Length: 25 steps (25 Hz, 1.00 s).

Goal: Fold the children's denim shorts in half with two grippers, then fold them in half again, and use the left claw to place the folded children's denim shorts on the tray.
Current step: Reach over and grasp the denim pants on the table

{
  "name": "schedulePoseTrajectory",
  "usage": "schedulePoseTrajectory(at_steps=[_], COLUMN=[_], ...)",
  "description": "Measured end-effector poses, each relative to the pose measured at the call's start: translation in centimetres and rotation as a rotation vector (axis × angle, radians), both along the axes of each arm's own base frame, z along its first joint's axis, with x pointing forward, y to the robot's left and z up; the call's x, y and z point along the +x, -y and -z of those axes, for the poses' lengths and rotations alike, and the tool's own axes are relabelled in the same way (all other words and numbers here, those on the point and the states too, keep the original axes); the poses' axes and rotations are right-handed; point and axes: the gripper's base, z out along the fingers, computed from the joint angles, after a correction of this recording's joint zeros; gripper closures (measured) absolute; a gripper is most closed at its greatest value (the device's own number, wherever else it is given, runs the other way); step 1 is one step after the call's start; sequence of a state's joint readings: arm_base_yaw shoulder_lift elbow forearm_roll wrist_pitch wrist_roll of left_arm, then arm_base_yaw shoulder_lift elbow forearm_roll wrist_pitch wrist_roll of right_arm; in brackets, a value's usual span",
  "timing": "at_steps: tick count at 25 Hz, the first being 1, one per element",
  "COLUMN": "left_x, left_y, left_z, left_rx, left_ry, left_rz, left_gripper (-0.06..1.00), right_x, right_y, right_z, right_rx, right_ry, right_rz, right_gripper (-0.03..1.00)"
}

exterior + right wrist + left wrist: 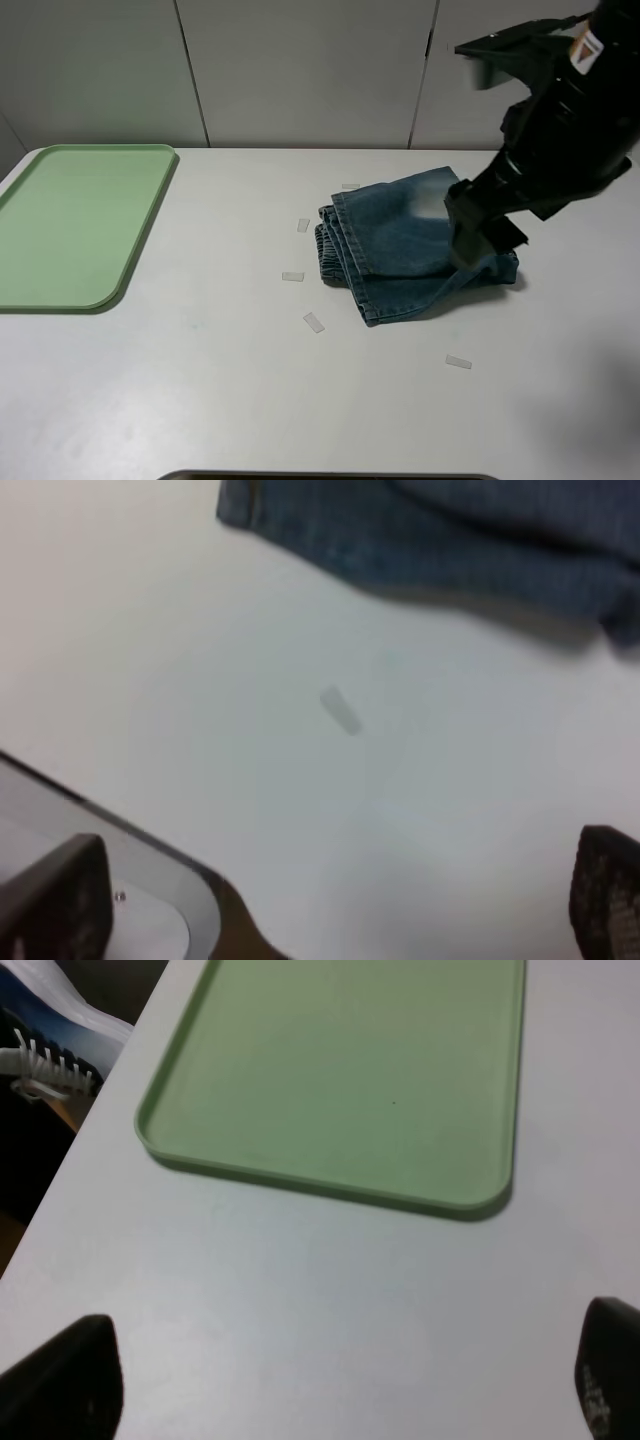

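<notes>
The denim shorts (410,255) lie folded on the white table, right of the middle. The right wrist view shows one edge of them (430,540). My right gripper (475,235) hangs in front of the shorts, blurred. In the right wrist view it (340,905) is open and empty, with its fingers (55,900) wide apart above bare table. The green tray (70,225) sits empty at the far left. In the left wrist view my left gripper (350,1380) is open and empty just in front of the tray (340,1070). The left arm is out of the exterior view.
Several small clear tape marks lie around the shorts (314,322) (458,362), one in the right wrist view (341,710). The table's front edge (150,845) is close to the right gripper. The table's left edge (90,1160) has clutter beyond it.
</notes>
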<state>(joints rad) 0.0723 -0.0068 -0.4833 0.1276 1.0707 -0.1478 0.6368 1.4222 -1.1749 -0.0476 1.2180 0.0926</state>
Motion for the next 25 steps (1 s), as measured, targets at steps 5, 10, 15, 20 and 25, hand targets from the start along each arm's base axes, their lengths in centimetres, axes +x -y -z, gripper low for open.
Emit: schedulePoseTrajectory(at_steps=[5, 10, 15, 20, 25], left_x=[0.0, 0.0, 0.0, 0.0, 0.0], left_y=[0.0, 0.0, 0.0, 0.0, 0.0], left_z=[0.0, 0.0, 0.0, 0.0, 0.0], left_rx=[0.000, 0.000, 0.000, 0.000, 0.000], left_ry=[0.000, 0.000, 0.000, 0.000, 0.000], left_rz=[0.000, 0.000, 0.000, 0.000, 0.000], left_gripper=[0.06, 0.06, 0.06, 0.06, 0.06], right_x=[-3.0, -6.1, -8.2, -11.0, -13.7], right_y=[2.2, 4.5, 6.0, 8.0, 10.7], right_z=[0.0, -0.7, -1.4, -2.1, -2.2], right_rx=[0.010, 0.051, 0.093, 0.153, 0.214], right_ry=[0.006, 0.057, 0.111, 0.186, 0.283], right_rz=[0.001, 0.001, 0.004, 0.003, 0.070], right_gripper=[0.27, 0.27, 0.27, 0.27, 0.27])
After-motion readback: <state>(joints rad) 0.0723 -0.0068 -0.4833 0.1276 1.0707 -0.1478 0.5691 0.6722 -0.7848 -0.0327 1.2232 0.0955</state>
